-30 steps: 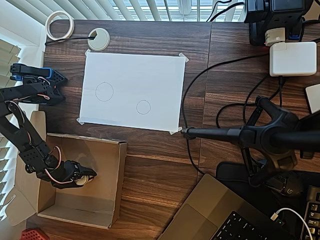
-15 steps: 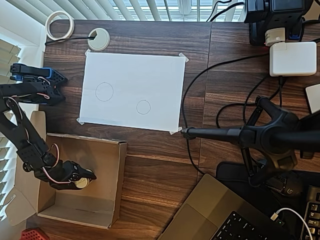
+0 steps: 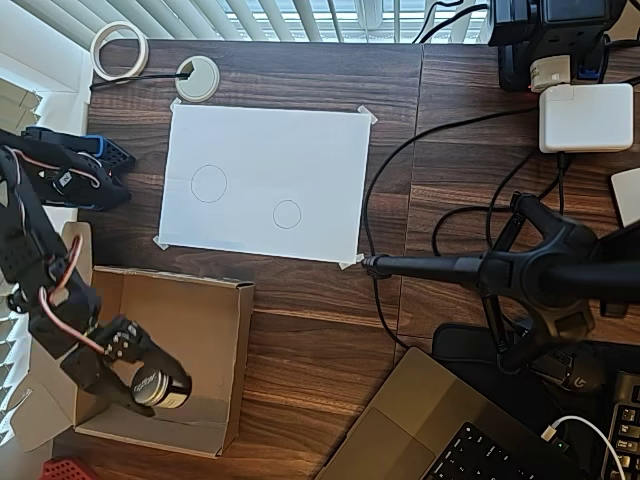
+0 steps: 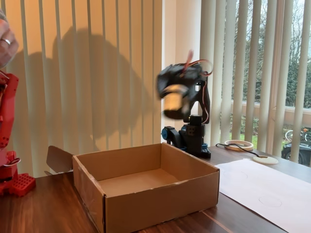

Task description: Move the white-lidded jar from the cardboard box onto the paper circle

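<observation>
The white-lidded jar (image 3: 165, 384) sits clamped in the pincer (image 3: 150, 386), its pale lid facing up toward the overhead camera and its dark shiny side showing below. In the fixed view the jar (image 4: 173, 101) is lifted well clear of the cardboard box (image 4: 146, 191), hanging above the box's far wall, though motion blur makes its exact tilt hard to judge. From above it lies over the near part of the box floor (image 3: 160, 425), so it has not left the box outline.

The coming move turns on one direction: the paper circle (image 3: 287, 214), the smaller of the two drawn on the white sheet (image 3: 265, 180), lies up and to the right of the jar in the overhead view, beyond the box's right wall and a strip of bare counter (image 3: 300, 330). The larger circle (image 3: 208, 183) sits further left on the same sheet.

The lid carries tiny print, too small to read. No other label on the task's things is legible.
</observation>
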